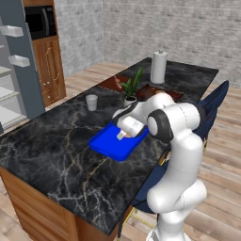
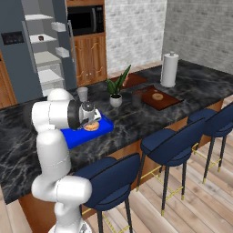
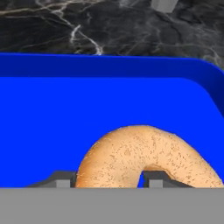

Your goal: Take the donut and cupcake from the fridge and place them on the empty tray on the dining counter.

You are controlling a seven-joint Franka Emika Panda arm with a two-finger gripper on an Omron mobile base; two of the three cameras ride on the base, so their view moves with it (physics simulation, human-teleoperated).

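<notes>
The dining counter (image 1: 56, 150) carries the blue tray (image 1: 110, 143), 1 grey cup (image 1: 92, 101), a potted plant (image 2: 115, 88), a paper towel roll (image 2: 169, 69) and 2 reddish-brown trays (image 2: 157, 98).

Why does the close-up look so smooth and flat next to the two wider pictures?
Hand view: the donut and blue tray loom large, evenly lit, without glare. Left base view: soft, coarse rendering, and the arm hides only the far right part of the tray. Right base view: the donut is small and slightly blurred.
</notes>
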